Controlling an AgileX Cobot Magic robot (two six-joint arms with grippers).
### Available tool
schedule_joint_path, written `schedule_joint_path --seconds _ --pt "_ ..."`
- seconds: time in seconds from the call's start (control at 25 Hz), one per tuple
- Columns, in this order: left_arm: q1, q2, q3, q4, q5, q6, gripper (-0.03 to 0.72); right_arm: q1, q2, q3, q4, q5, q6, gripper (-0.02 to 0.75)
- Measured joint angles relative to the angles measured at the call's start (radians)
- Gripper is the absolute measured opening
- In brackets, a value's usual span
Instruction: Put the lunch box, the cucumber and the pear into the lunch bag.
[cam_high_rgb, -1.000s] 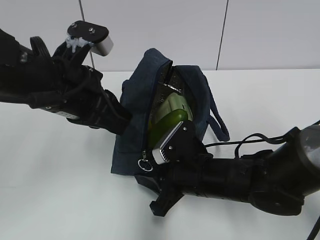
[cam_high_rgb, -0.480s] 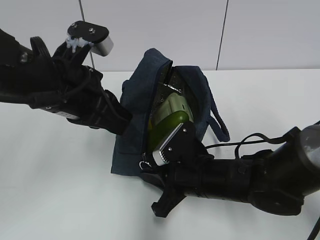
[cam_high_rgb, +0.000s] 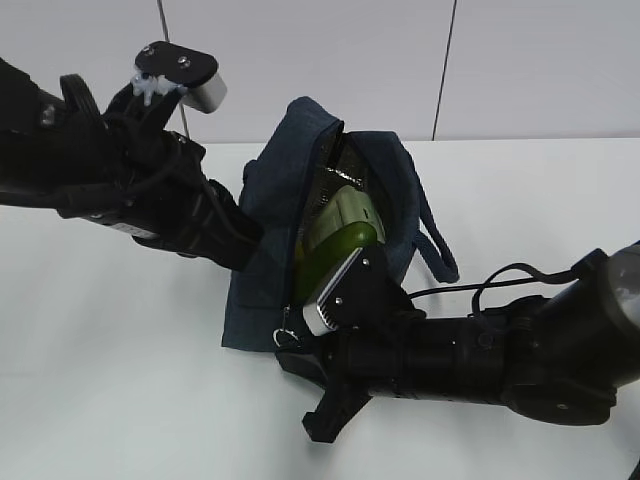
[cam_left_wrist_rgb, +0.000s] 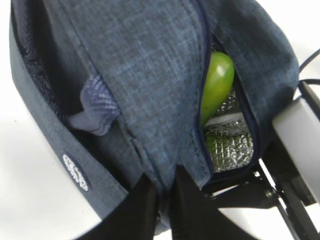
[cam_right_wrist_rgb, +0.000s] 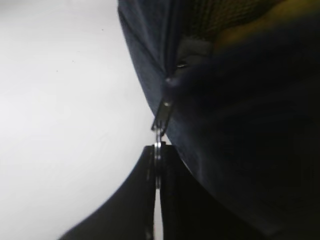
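Observation:
The navy lunch bag lies on the white table with its zipper open. In the opening show the pale green lid of the lunch box and the dark green cucumber, whose glossy end lies against the silvery lining. My left gripper is shut on a fold of the bag's side fabric. At the bag's near end, my right gripper is shut on the silver ring pull of the zipper. A blurred yellowish patch inside the bag may be the pear; I cannot tell.
The bag's strap handles trail to the right over the table. A cable runs from the right arm across the table. A white wall stands close behind the bag.
My right gripper has shut on the ring pull, which hung free below the zipper a second ago. The right arm has edged slightly left. The left arm and bag have kept still.

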Motion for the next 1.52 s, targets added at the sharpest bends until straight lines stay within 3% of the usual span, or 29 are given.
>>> schedule_joint_path --seconds 0.4,1.24,1.52 --pt "0.0 0.0 0.0 0.002 -0.001 0.0 0.003 0.0 -0.052 0.0 -0.169 0.0 0.12 0.0" --pt "0.0 0.008 0.0 0.027 -0.007 0.0 0.003 0.0 -0.292 0.002 -0.302 0.17 0.226 0.0" --pt "0.0 0.027 0.0 0.027 0.0 0.0 0.003 0.0 -0.398 0.004 -0.321 0.292 0.246 0.0"
